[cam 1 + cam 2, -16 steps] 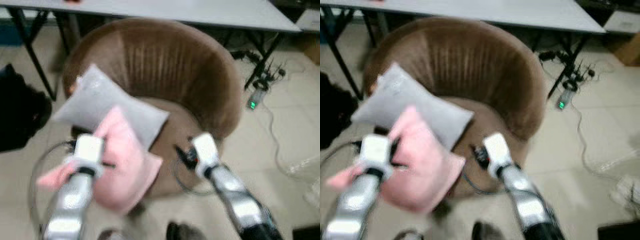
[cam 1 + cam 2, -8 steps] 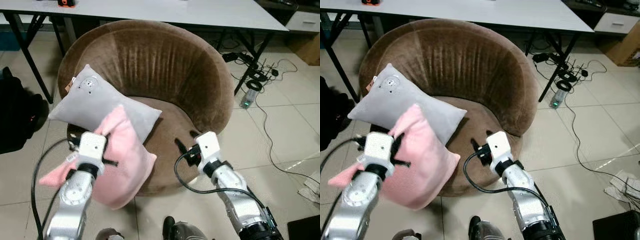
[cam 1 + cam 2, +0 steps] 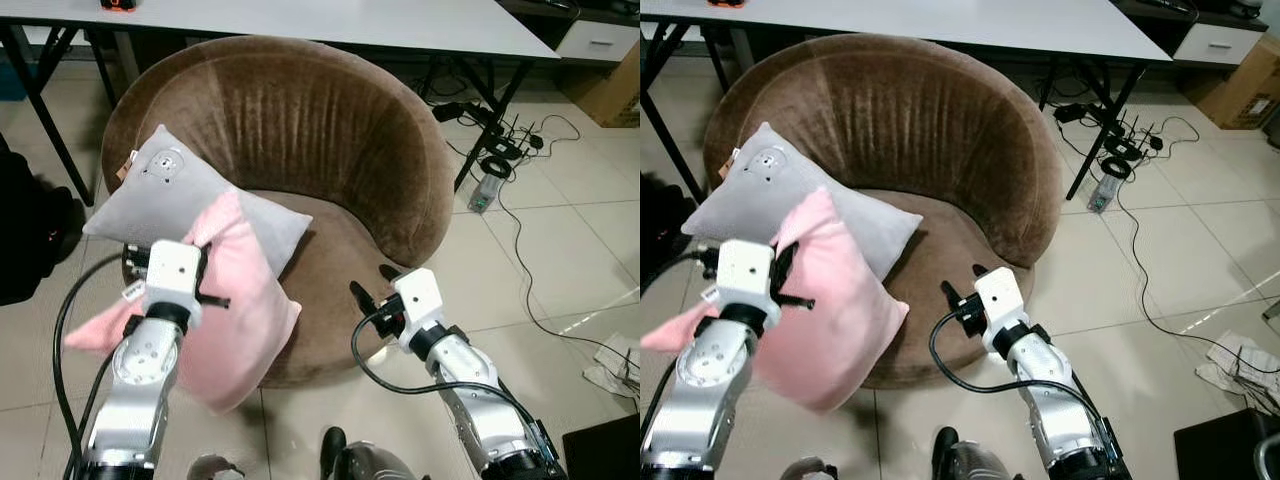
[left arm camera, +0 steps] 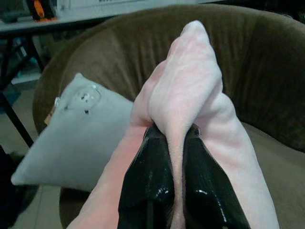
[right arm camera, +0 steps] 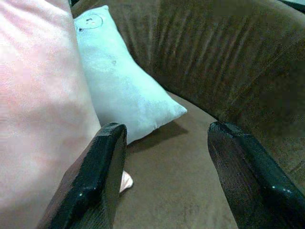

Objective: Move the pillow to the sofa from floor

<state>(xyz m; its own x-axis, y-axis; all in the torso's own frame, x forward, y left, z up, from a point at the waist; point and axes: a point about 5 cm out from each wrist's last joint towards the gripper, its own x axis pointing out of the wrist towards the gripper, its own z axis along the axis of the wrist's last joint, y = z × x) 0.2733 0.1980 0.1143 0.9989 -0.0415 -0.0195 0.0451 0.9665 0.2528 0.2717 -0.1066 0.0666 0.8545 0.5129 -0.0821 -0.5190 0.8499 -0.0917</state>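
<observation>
A pink pillow (image 3: pixel 240 300) is pinched by the left gripper (image 4: pixel 172 143) over the sofa (image 3: pixel 330 130) edge — the right gripper (image 5: pixel 164 143) is held spread.

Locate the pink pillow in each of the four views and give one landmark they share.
Left eye view: pink pillow lower left, held by the left gripper over the sofa's front edge.
Right eye view: lower left, overlapping the grey pillow.
Left wrist view: centre, a fold pinched between the black fingers.
Right wrist view: along one edge.
Shared landmark: the grey pillow on the brown sofa.
</observation>
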